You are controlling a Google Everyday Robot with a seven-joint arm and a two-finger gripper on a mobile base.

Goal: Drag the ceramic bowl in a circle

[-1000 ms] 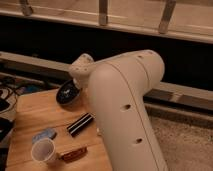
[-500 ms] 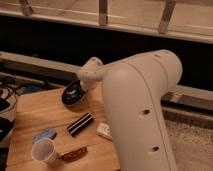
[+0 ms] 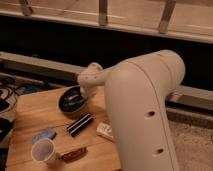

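Gripper (image 3: 86, 96) at ceramic bowl (image 3: 71, 101), arm-hidden

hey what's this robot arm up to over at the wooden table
The robot's white arm reaches over the wooden table, and its gripper sits at the right rim of the ceramic bowl, which it is meant to drag in a circle. Nearer the camera lie a black striped packet, a white cup, a blue object and a brown snack bar.

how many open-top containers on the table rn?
2. The ceramic bowl sits at the table's far side, with the gripper at its right rim. The white cup stands at the near edge. The arm may hide more.
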